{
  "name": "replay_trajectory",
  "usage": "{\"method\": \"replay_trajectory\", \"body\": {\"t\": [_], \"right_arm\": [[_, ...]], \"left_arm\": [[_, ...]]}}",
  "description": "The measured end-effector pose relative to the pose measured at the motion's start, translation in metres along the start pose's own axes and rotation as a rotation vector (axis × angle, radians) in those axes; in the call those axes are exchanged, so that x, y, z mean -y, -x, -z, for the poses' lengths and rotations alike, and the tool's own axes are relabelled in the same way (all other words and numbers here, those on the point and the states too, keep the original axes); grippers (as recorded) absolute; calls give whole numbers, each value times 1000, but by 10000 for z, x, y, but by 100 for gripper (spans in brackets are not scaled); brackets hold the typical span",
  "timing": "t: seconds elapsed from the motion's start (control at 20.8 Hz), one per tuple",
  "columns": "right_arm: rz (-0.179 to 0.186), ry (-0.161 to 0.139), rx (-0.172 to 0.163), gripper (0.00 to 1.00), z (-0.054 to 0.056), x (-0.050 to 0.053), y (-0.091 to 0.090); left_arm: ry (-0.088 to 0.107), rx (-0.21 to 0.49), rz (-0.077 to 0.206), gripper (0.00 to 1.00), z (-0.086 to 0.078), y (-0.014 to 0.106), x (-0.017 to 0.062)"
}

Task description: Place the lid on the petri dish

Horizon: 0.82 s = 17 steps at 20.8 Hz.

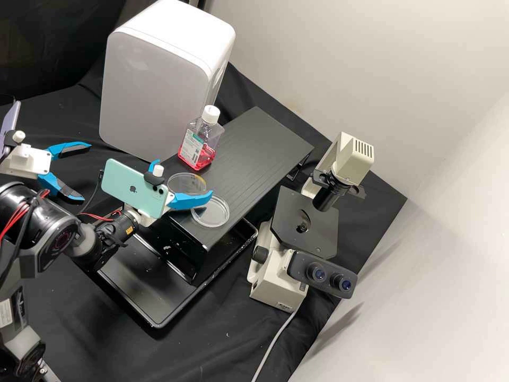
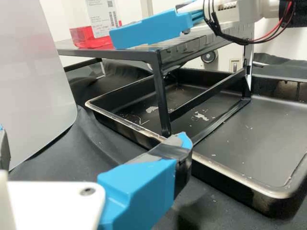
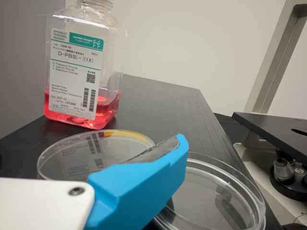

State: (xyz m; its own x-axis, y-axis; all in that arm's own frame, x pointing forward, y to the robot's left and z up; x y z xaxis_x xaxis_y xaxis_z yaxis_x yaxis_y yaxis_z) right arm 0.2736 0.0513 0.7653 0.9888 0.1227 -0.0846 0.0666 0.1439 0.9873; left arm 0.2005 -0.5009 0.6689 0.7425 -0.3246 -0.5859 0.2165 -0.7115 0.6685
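Observation:
Two clear round petri dish pieces lie side by side on the near end of the black raised platform (image 1: 254, 154). One (image 1: 183, 187) (image 3: 81, 155) has a yellowish rim; the other (image 1: 211, 211) (image 3: 216, 196) sits closer to the platform's edge. Which is the lid I cannot tell. My right gripper (image 1: 184, 180) is open around the yellowish-rimmed piece, and one of its blue fingers (image 3: 144, 179) lies between the two pieces. My left gripper (image 1: 84, 171) hangs open and empty at the far left, low beside the black tray (image 2: 249, 143), both fingers (image 2: 144, 187) showing.
A flask of pink liquid (image 1: 200, 140) (image 3: 84, 72) stands on the platform just behind the dishes. A large white box (image 1: 164, 74) sits at the back left. A microscope (image 1: 307, 239) stands to the right. The tray (image 1: 159, 297) lies under the platform.

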Motion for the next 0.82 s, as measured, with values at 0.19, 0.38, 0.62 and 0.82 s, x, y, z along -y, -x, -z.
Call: {"method": "replay_trajectory", "body": {"t": [0.19,0.38,0.62,0.82], "right_arm": [[0,0,0,100,0,0,0],[-2,0,3,100,-8,-6,0],[-9,1,22,100,-53,-33,-2],[-1,0,30,100,-64,-28,-2]], "left_arm": [[0,1,0,100,-5,0,0],[0,3,0,100,-10,-1,1],[0,3,0,100,-10,-1,1],[-1,4,0,100,-13,-1,1]]}}
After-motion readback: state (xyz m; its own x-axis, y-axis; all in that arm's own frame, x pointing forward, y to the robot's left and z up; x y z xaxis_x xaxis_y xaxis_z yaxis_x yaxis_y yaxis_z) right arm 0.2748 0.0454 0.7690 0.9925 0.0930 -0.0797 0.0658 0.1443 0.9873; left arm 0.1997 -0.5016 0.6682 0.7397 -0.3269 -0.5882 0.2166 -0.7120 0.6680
